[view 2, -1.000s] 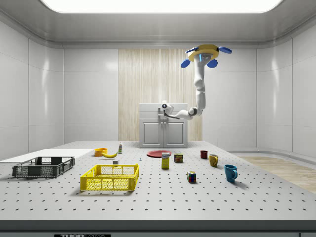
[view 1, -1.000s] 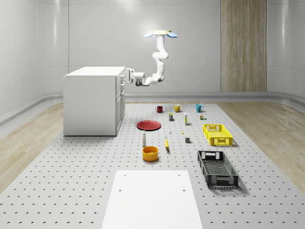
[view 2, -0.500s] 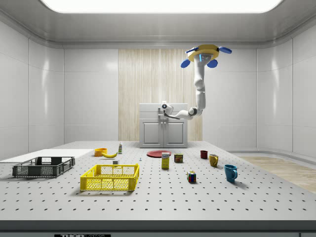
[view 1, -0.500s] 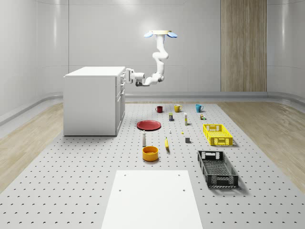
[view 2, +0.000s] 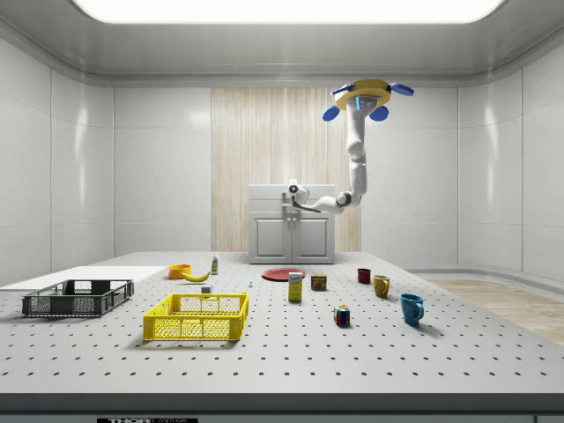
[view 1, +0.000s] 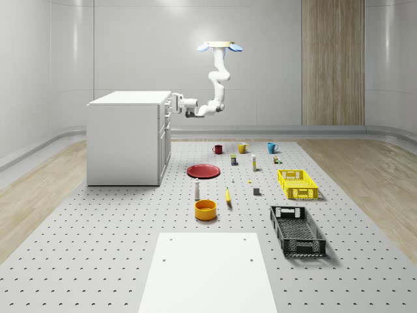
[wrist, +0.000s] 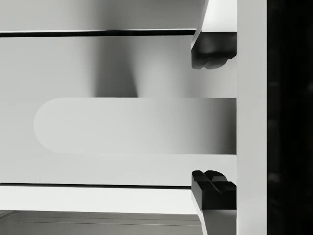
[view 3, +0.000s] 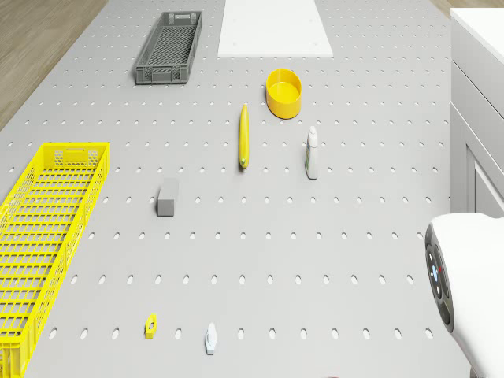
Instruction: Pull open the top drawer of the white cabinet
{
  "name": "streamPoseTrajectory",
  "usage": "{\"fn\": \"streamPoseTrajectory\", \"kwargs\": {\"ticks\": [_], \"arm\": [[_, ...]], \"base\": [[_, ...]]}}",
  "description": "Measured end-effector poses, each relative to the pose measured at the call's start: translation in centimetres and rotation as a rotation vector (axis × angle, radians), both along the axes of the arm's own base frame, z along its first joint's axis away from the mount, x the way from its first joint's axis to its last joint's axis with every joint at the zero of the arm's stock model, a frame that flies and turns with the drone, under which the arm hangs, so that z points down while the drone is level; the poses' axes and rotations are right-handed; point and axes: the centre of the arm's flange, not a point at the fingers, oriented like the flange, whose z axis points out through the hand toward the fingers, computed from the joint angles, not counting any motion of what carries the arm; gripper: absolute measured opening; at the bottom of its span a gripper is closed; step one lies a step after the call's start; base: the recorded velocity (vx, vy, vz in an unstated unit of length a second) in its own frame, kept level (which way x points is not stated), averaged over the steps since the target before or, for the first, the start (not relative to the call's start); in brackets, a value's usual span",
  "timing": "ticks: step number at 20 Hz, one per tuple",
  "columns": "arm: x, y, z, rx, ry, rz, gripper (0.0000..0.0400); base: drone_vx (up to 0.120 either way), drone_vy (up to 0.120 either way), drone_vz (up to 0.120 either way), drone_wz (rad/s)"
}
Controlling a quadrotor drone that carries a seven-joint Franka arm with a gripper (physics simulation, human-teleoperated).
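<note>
- the jaws (wrist: pixel 213 117) stand one on each side of the long rounded handle (wrist: pixel 132 126) of the top drawer (wrist: pixel 98 63). the black pads (wrist: pixel 211 50) are apart from the handle, so the jaws look released, not yet clenched on it.
- the handle is a stiff, smooth bar that stands out from the drawer front. i judge it best to hold it near the middle, so the drawer does not twist when it is pulled.
- a bare grip may slip on such a smooth bar. the pull should go straight out from the front.
- the drawer is at the top of the white cabinet (view 1: pixel 124 140), which stands on the desk (view 1: pixel 98 261) at the whole-scene view's left. it looks closed.
- the cabinet looks heavy and will probably stay in place. the drawer itself should slide with little force.
- the arm (view 1: pixel 218 81) reaches sideways to the cabinet front. the drone (view 1: pixel 219 46) hovers high above the desk, beside the cabinet.
</note>
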Motion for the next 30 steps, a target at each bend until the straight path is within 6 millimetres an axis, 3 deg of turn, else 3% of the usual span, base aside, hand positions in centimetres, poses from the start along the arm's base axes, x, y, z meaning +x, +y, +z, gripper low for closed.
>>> {"fn": "streamPoseTrajectory", "kwargs": {"ticks": [4, 5, 8, 13, 20, 21, 30], "arm": [[0.0, 0.0, -0.1, 0.000, 0.000, -0.001, 0.0305], [0.0, 0.0, -0.1, 0.000, 0.000, -0.001, 0.0289], [0.0, -0.1, -0.2, 0.000, 0.000, -0.002, 0.0192], [0.1, -0.1, -0.2, 0.000, 0.000, -0.002, 0.0130], [-0.2, -0.4, -0.2, -0.005, 0.019, 0.007, 0.0126], [-0.2, -0.6, 0.5, -0.018, 0.057, 0.010, 0.0157], [-0.1, -2.0, -0.1, -0.007, 0.011, 0.005, 0.0115]], "base": [[0.000, 0.000, 0.000, 0.000], [0.000, 0.000, 0.000, 0.000], [0.000, 0.000, 0.000, 0.000], [0.000, 0.000, 0.000, 0.000], [0.000, 0.000, 0.000, 0.000], [0.000, 0.000, 0.000, 0.000], [0.000, 0.000, 0.000, 0.000]]}}
